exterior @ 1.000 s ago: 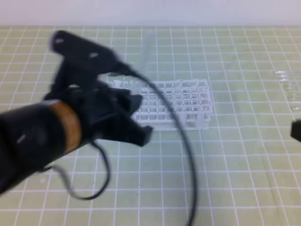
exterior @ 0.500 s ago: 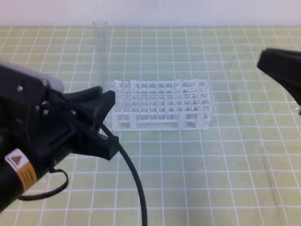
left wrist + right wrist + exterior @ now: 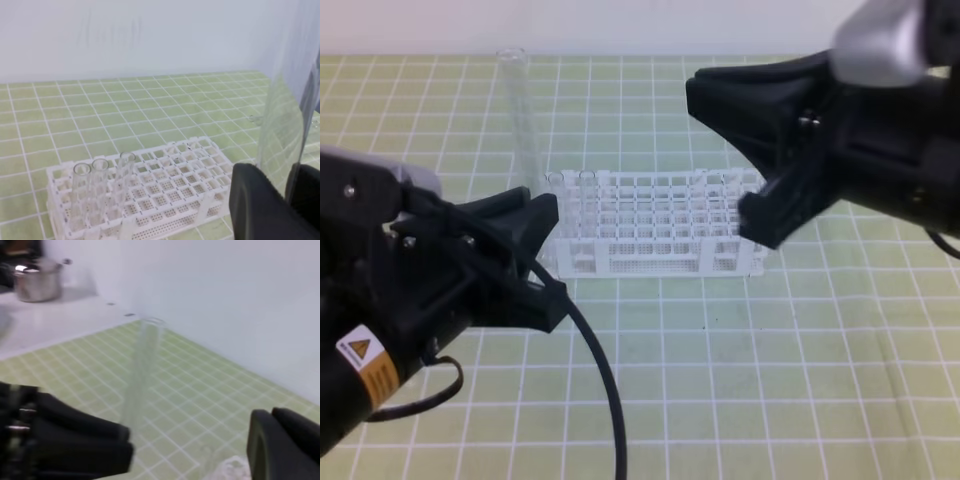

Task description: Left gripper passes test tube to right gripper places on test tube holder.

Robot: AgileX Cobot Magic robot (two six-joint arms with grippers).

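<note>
My left gripper (image 3: 538, 230) reaches in from the lower left, shut on the lower end of the clear test tube (image 3: 520, 120), which stands upright just left of the white test tube holder (image 3: 660, 232). In the left wrist view the test tube (image 3: 285, 125) rises between the black fingers (image 3: 255, 200). My right gripper (image 3: 705, 95) comes in from the upper right above the holder, well clear of the tube. The right wrist view shows its fingertips (image 3: 272, 415) pressed together, empty, with the test tube (image 3: 142, 370) and left gripper (image 3: 75, 440) ahead to the left.
Three other clear tubes (image 3: 100, 170) stand in the holder's left end (image 3: 165, 185). A black cable (image 3: 605, 380) trails from the left arm over the green grid mat. A metal pot (image 3: 37, 277) sits on a white counter beyond the mat. A white wall is behind.
The right arm has swung in from the right edge to above the holder. The left gripper turned the tube upright a second ago and has since shifted it slightly left.
</note>
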